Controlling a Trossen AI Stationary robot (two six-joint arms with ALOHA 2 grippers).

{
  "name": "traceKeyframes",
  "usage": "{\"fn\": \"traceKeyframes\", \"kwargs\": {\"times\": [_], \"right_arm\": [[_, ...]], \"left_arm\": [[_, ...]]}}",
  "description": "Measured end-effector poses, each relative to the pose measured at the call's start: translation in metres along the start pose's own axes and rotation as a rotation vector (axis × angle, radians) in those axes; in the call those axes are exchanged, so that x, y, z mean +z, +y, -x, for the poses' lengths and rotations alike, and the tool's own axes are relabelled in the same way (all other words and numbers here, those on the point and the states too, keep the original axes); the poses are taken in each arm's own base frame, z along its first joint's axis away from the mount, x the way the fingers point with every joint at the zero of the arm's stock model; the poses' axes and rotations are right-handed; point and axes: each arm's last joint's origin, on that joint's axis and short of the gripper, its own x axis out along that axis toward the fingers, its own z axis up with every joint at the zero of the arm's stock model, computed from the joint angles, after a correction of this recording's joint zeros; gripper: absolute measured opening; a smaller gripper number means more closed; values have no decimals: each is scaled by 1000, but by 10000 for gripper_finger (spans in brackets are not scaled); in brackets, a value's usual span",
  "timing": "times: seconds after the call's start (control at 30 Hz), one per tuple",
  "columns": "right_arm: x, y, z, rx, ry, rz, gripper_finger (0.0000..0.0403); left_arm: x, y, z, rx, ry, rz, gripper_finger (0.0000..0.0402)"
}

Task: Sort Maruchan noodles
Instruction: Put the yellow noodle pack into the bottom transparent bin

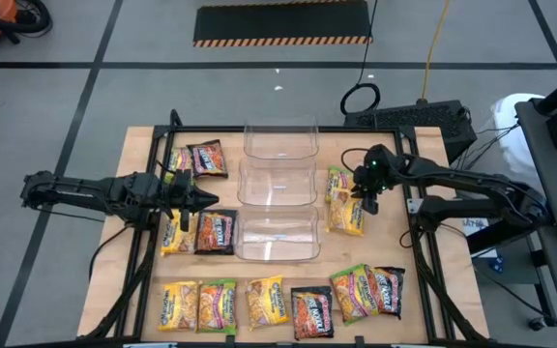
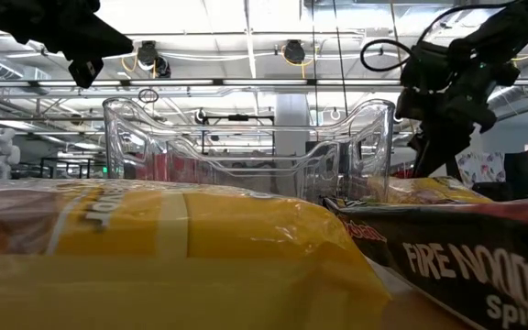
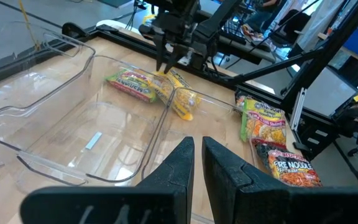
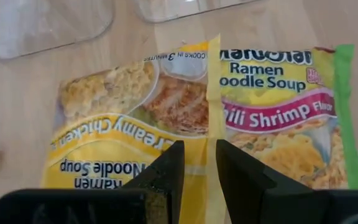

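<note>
Your right gripper (image 4: 194, 165), fingers slightly parted and empty, hangs directly above the yellow creamy chicken packet (image 4: 129, 130), which overlaps the chili shrimp packet (image 4: 284, 118) at its 12 o'clock, so the right arm is nearer.

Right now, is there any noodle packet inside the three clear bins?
No, in the high view all three clear bins are empty; the packets lie on the table around them.
</note>
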Motion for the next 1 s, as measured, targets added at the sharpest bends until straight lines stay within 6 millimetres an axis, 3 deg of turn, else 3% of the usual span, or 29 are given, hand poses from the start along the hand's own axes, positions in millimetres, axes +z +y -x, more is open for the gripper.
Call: {"fn": "traceKeyframes", "kwargs": {"times": [0.2,1.0], "right_arm": [[4,-4,-1,-86,-17,32,86],[2,-7,-5,-19,-11,106,86]], "left_arm": [[0,0,0,0,0,1,37],[0,0,0,0,0,4,37]]}}
